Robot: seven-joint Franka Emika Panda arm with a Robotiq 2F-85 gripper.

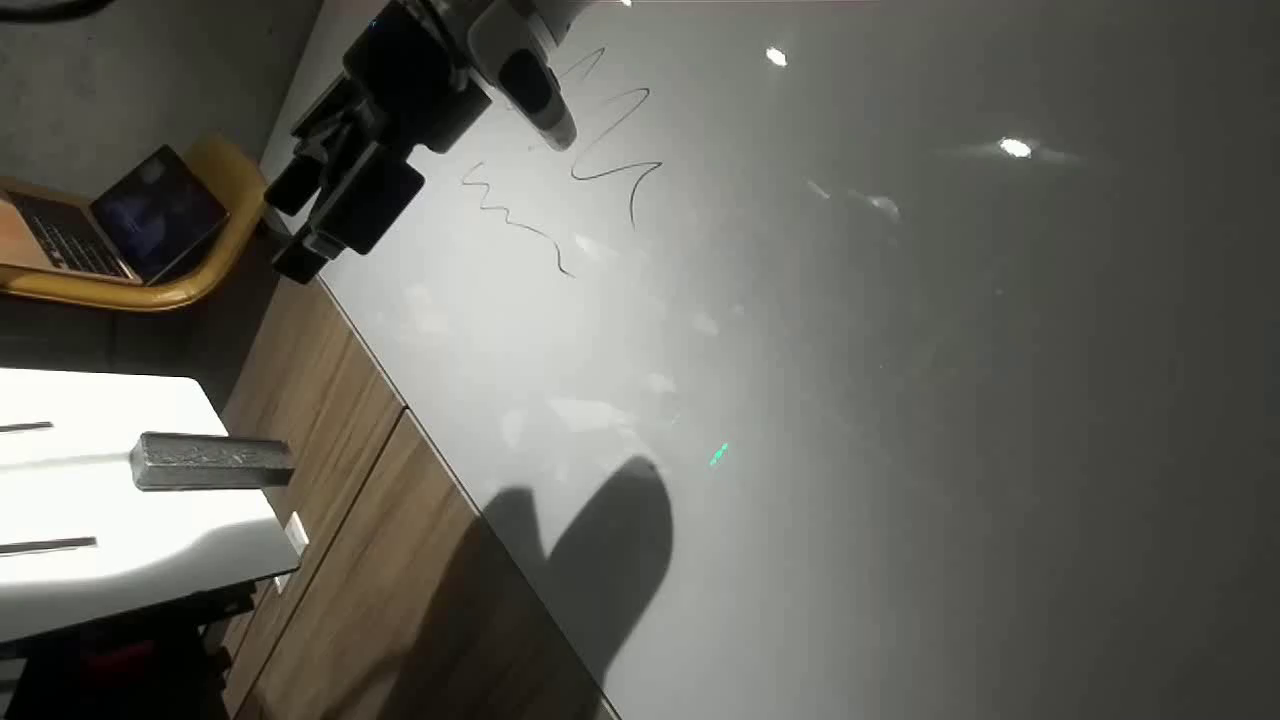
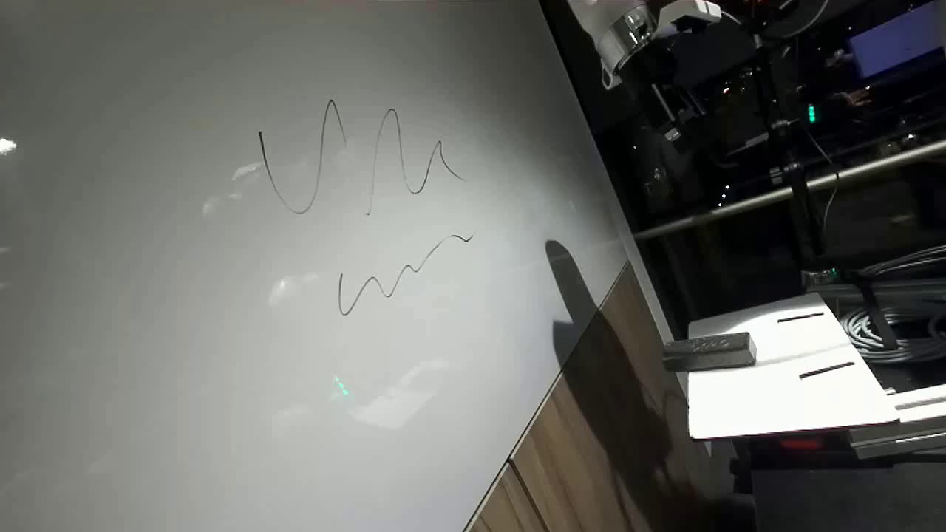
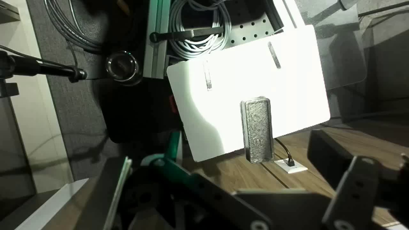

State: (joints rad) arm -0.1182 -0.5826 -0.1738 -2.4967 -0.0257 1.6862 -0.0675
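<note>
eraser (image 3: 258, 127) lies on a slotted white panel (image 3: 300, 99), one end jutting past its edge, while the claw (image 1: 296, 225) hangs well apart, jaws parted and unladen, near a scribbled whiteboard (image 1: 850, 350).

Tilted, both exterior views are facing the whiteboard (image 1: 880, 380); the wrist view is looking, from nearer, at their shared white panel (image 3: 220, 95).

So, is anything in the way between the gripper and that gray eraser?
Nothing that I can see. The gripper is open, and in the wrist view the gray eraser shows whole, with nothing in front of it. It lies on the white panel, one end poking past the edge.
</note>
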